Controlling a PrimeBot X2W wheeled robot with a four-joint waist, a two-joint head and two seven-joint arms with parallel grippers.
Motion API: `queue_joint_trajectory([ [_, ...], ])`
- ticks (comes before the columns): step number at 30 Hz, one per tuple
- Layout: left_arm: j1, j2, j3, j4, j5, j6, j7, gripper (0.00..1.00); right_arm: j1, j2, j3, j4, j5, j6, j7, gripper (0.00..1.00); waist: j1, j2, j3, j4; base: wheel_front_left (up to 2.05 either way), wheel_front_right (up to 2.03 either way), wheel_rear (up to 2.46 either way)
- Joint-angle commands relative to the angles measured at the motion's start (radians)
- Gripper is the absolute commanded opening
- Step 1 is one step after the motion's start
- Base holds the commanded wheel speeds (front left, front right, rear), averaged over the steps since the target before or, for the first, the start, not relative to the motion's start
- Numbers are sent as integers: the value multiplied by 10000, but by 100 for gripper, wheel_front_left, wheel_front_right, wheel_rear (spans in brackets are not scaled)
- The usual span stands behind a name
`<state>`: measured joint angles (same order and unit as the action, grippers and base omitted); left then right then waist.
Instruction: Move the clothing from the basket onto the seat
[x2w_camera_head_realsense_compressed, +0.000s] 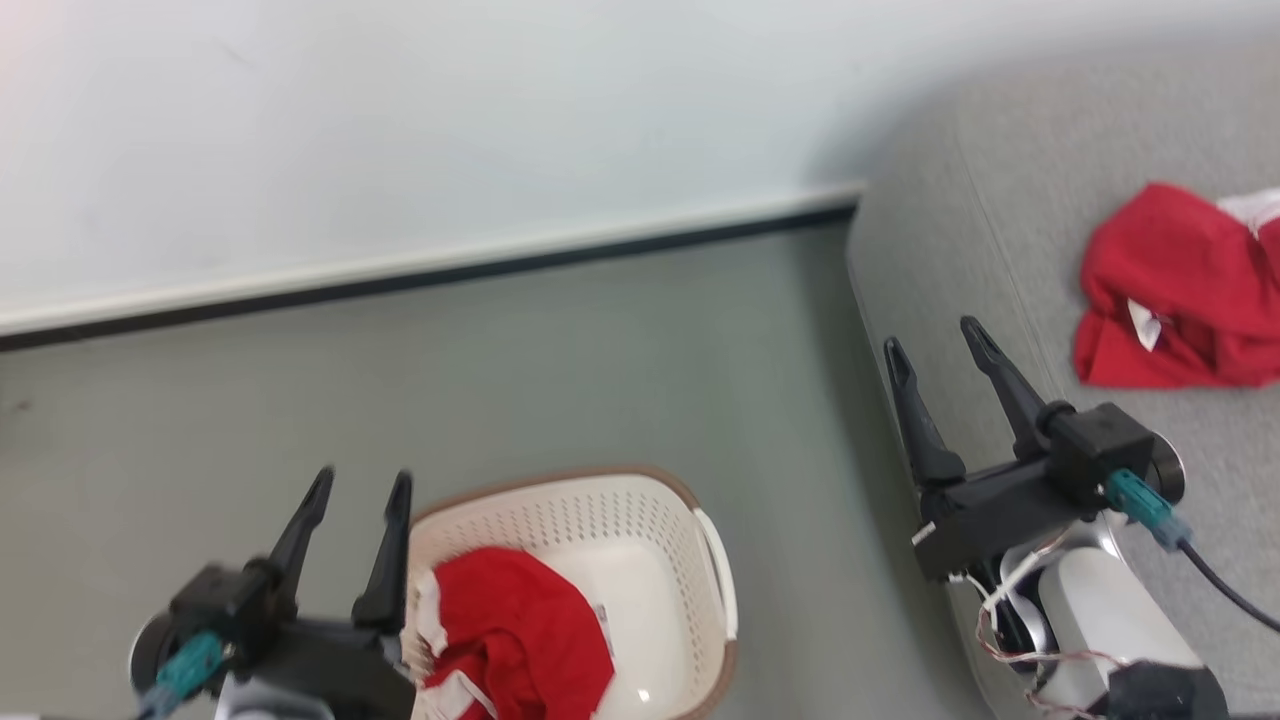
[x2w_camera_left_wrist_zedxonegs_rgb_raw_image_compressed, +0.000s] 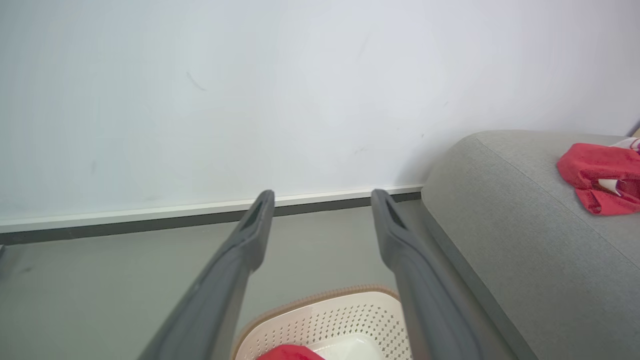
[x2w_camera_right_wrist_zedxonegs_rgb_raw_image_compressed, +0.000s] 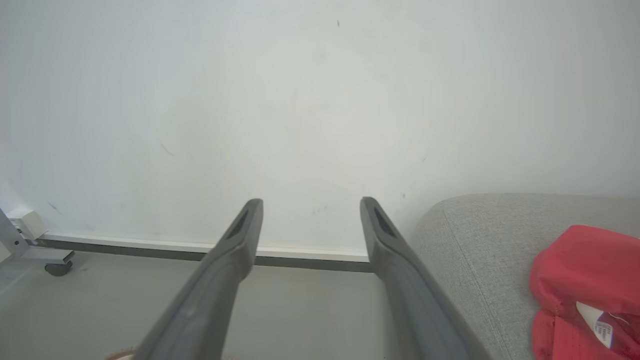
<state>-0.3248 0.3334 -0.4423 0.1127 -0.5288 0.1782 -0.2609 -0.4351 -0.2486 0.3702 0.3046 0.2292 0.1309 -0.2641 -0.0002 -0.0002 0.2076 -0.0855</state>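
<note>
A cream basket (x2w_camera_head_realsense_compressed: 660, 520) with a brown rim stands on the floor at the lower middle, and red clothing (x2w_camera_head_realsense_compressed: 525, 625) with white trim lies bunched in its left half. My left gripper (x2w_camera_head_realsense_compressed: 360, 485) hovers open over the basket's left rim, empty. On the grey seat (x2w_camera_head_realsense_compressed: 960, 230) at the right lies another red garment (x2w_camera_head_realsense_compressed: 1180, 290) with a white label. My right gripper (x2w_camera_head_realsense_compressed: 935, 345) is open and empty above the seat's left edge, left of that garment. The left wrist view shows the basket (x2w_camera_left_wrist_zedxonegs_rgb_raw_image_compressed: 340, 320) below the fingers and the garment (x2w_camera_left_wrist_zedxonegs_rgb_raw_image_compressed: 600, 177) on the seat (x2w_camera_left_wrist_zedxonegs_rgb_raw_image_compressed: 525, 225).
Grey floor (x2w_camera_head_realsense_compressed: 500, 370) runs back to a white wall with a dark baseboard (x2w_camera_head_realsense_compressed: 420, 275). In the right wrist view a metal frame on a caster (x2w_camera_right_wrist_zedxonegs_rgb_raw_image_compressed: 55, 267) stands by the wall at the far left, and the red garment (x2w_camera_right_wrist_zedxonegs_rgb_raw_image_compressed: 585, 285) lies on the seat (x2w_camera_right_wrist_zedxonegs_rgb_raw_image_compressed: 480, 240).
</note>
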Motion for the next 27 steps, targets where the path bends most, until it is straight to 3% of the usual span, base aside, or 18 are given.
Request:
queue_joint_trajectory([
  [1, 264, -41, 80, -63, 92, 40, -42, 100, 208, -21, -40, -70, -39, -3, -14, 100, 2, 2, -802, 701, 0, 0, 0],
  [10, 2599, -473, 2014, -1100, 1295, 233, -45, 100, 1966, 571, -366, -1140, -744, -3, -14, 100, 2, 2, -1985, 894, 0, 0, 0],
  [15, 3682, -1005, 2880, -1891, 1939, 95, -45, 100, 2717, 858, -590, -1654, -1129, -3, -14, 100, 2, 2, -2269, 911, 0, 0, 0],
  [27, 5402, -1994, 4077, -2169, 3392, -1301, -46, 100, 4611, 1243, -900, -2267, -1458, -3, -16, 100, 2, 2, -3070, 870, 0, 0, 0],
])
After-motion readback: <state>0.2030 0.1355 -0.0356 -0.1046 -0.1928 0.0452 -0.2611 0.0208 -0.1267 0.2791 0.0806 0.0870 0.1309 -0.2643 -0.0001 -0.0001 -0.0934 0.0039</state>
